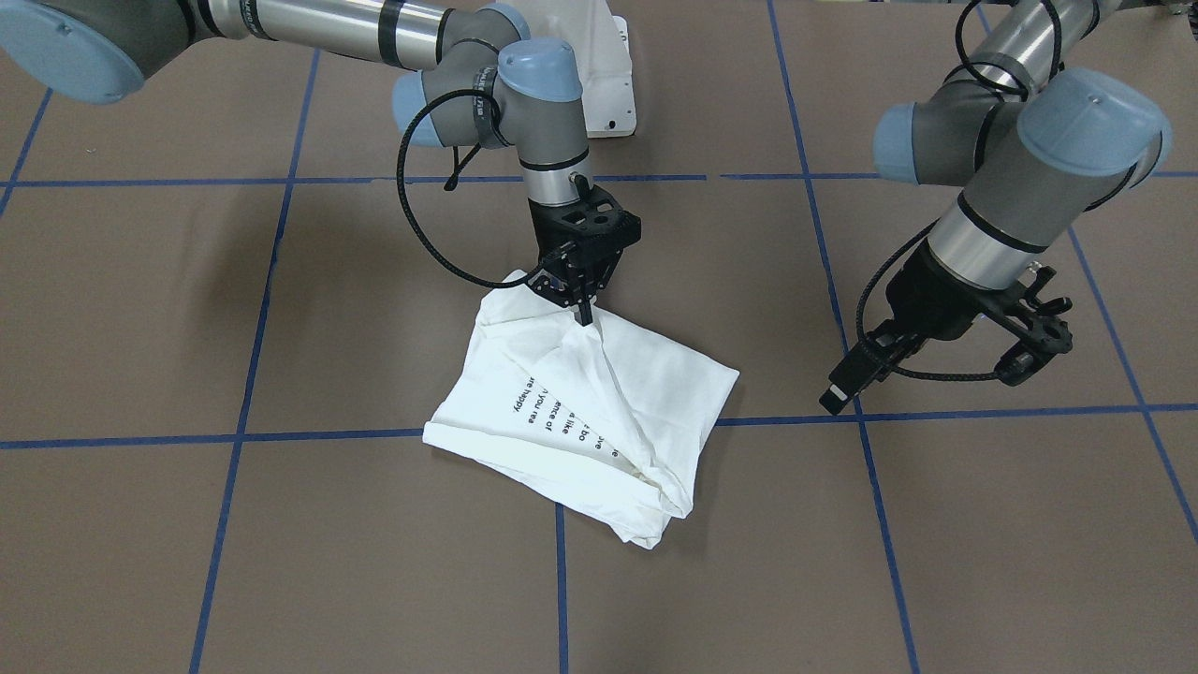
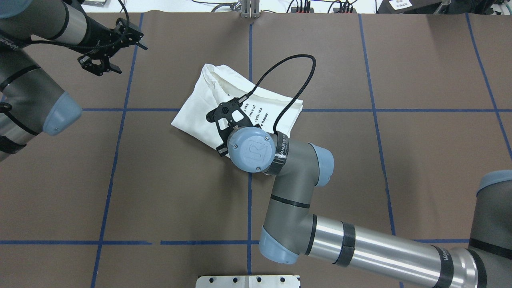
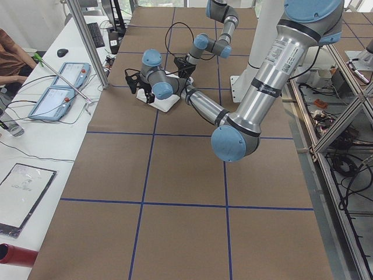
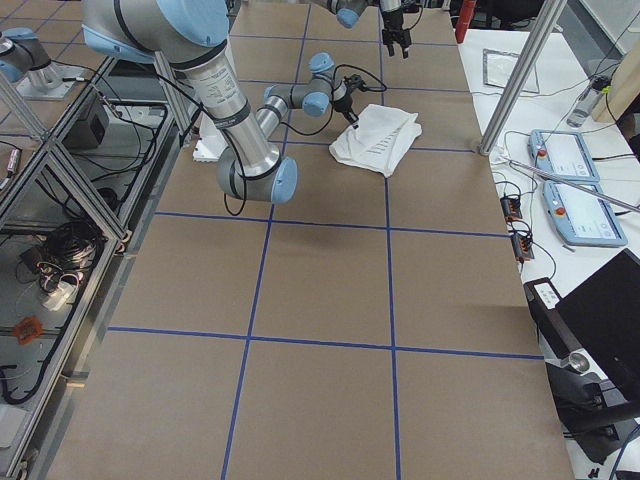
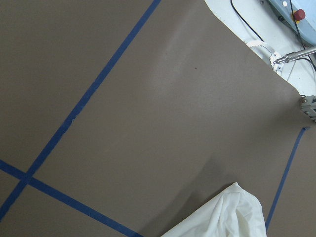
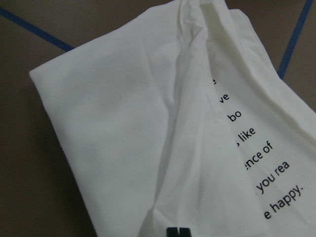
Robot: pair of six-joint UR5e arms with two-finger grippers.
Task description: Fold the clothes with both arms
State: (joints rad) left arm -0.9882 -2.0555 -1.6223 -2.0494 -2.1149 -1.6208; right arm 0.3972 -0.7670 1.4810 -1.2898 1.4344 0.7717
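Starting at our left, the left claw (image 2: 105,69) is hanging above the bare surface (image 2: 400,160), off to the side of the shirt (image 2: 196,108) and not touching it. Its fingers are spread wide and holding nothing. In the middle, the shirt is lying in a rough folded bundle across a crossing of the blue tape lines (image 2: 250,40), with the black text facing up and one thick, bunched corner pointing away from us. Further right, the right claw (image 1: 586,316) is sitting at the shirt's near edge with its fingers together. We are reading it as clamped on a pinch of cloth, since a ridge of fabric is rising toward the tips. We are judging the shirt light, soft and wholly limp: it is going to sag and drag, not hold a shape, and a one-point lift is likely to spill the layers open. The cotton is looking matte, so slipping is a small worry if the pinch is taking in every layer. We are thinking the best holds are two corners of one edge, one per claw, gripping through the whole stack and not the top sheet alone.
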